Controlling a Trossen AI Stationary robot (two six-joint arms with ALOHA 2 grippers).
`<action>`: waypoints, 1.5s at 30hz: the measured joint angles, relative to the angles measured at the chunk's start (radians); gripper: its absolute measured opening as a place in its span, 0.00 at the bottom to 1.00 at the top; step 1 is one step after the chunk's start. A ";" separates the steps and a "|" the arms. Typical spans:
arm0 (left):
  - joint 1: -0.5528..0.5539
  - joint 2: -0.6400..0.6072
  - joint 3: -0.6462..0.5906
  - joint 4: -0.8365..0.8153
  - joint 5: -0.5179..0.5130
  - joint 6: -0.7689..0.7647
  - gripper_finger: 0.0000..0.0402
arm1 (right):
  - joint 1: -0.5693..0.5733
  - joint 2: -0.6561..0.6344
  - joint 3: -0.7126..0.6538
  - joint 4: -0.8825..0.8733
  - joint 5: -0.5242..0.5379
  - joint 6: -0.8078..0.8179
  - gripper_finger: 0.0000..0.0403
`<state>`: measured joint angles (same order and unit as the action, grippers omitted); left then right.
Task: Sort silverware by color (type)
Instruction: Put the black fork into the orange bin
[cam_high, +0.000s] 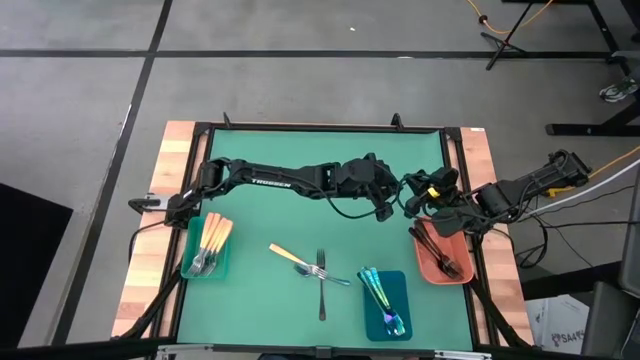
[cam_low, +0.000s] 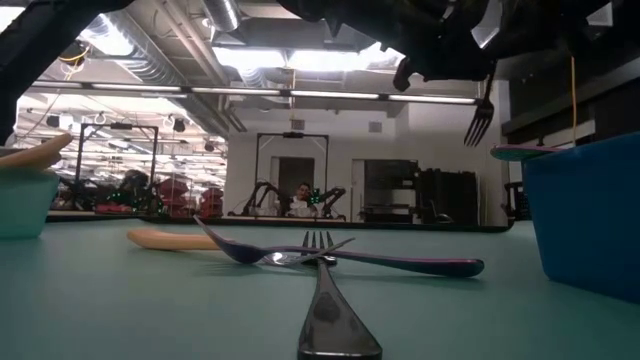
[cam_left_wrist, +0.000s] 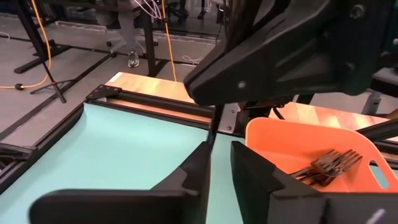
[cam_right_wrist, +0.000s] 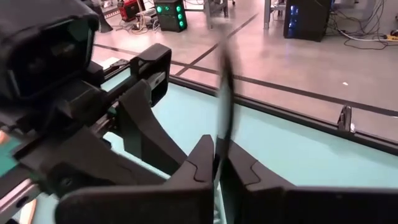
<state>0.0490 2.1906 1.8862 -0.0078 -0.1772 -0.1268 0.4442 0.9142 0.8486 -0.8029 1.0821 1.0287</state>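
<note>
Above the far right part of the green table (cam_high: 280, 210), just beside the salmon-red rectangular plastic tray (cam_high: 432, 272), the two claws are met nose to nose. The right claw (cam_right_wrist: 217, 146) is closed tight on a slim black metal fork (cam_right_wrist: 225, 93), which is held upright between its fingers. In the low view the fork's tines are seen hanging downward in the air, while the handle is lost among the dark arm parts above. The left claw (cam_left_wrist: 221, 149) is set narrowly apart, with the fork's thin shaft running into the gap; whether its fingers (cam_left_wrist: 193, 171) are touching the shaft cannot be told. From above, the held fork is almost wholly hidden by the two wrists.

Several black forks (cam_high: 436, 252) are laid in the salmon-red tray; their number cannot be made out. Orange-handled silver utensils (cam_high: 212, 240) are gathered in the teal tray (cam_high: 190, 268) at the near left, and iridescent blue-teal utensils (cam_high: 380, 298) in the blue tray (cam_high: 398, 285) at the near right.

Between those two trays, three pieces are left on the table: an orange-handled utensil (cam_high: 285, 254), an iridescent one (cam_high: 335, 277) and a black fork (cam_high: 322, 290), crossed over one another. Which lies on top is hard to tell.
</note>
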 joint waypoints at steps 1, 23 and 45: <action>0.000 0.000 0.000 -0.001 0.000 0.000 0.15 | 0.000 0.000 0.000 0.000 -0.001 -0.005 0.00; -0.007 0.000 0.000 -0.409 0.015 0.006 0.21 | 0.000 -0.003 0.209 -0.191 -0.428 -0.026 0.00; -0.007 0.000 0.000 -0.434 0.014 0.006 0.21 | 0.000 0.103 0.196 -0.598 -1.101 0.217 0.00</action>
<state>0.0422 2.1906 1.8858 -0.4419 -0.1627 -0.1207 0.4446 1.0177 1.0445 -1.4005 -0.0187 1.2455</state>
